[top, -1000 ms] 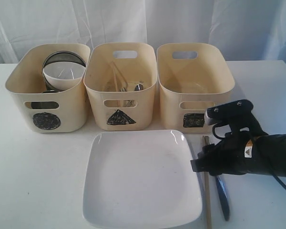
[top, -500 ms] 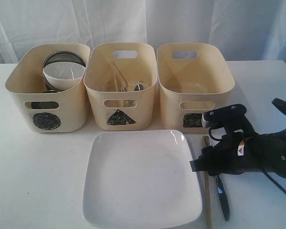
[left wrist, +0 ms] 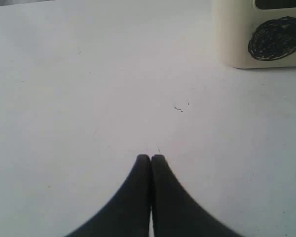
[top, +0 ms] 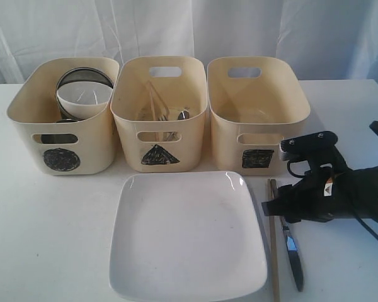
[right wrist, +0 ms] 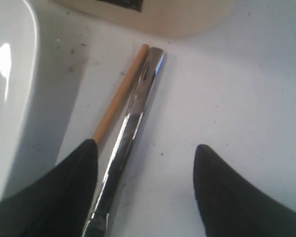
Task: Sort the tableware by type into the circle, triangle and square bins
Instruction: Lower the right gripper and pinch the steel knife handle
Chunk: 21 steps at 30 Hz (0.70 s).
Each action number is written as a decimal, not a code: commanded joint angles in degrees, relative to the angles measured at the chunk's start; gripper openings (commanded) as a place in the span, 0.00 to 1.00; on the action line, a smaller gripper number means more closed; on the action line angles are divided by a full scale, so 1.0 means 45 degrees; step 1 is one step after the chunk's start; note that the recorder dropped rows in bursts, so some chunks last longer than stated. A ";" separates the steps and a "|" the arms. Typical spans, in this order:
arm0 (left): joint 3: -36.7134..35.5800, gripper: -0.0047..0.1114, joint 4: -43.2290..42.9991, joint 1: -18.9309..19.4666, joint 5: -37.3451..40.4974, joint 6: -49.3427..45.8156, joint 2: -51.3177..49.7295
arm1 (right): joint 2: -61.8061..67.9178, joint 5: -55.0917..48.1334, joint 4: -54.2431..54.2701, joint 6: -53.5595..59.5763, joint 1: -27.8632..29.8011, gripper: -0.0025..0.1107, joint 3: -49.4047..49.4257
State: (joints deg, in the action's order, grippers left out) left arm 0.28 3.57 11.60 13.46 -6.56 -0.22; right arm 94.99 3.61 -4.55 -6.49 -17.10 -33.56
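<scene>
step: cutlery pickup. right gripper jaws apart, low over knife; chopstick just beside, near table's front right, beside plate. long axes front-back, handle end toward square bin. next, likely: lower, clamp knife, carry to triangle bin. left gripper pressed together, empty.

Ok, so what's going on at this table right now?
A two-armed robot is sorting dishes and cutlery by type. Its open right gripper hangs over a steel knife and a wooden chopstick lying side by side beside the square white plate, none of them binned yet. The left gripper is shut over bare table near the circle bin, which holds a white bowl.
</scene>
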 commanded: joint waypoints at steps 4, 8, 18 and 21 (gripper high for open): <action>-0.0062 0.04 0.0140 -0.0076 -0.0033 0.0032 0.0049 | 0.0013 -0.0057 -0.0037 0.0053 0.0131 0.50 -0.0061; -0.0062 0.04 0.0140 -0.0076 -0.0033 0.0032 0.0049 | 0.0033 -0.0053 -0.0037 0.0053 0.0131 0.50 -0.0061; -0.0062 0.04 0.0140 -0.0076 -0.0033 0.0032 0.0049 | 0.0697 -0.0162 -0.0037 0.0216 0.0131 0.38 -0.0061; -0.0062 0.04 0.0140 -0.0076 -0.0033 0.0032 0.0049 | 0.0810 -0.0066 -0.0037 0.0212 0.0105 0.38 -0.0091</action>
State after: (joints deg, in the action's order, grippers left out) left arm 0.28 3.57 11.60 13.46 -6.56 -0.22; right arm 97.72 3.95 -4.55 -6.26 -16.99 -33.83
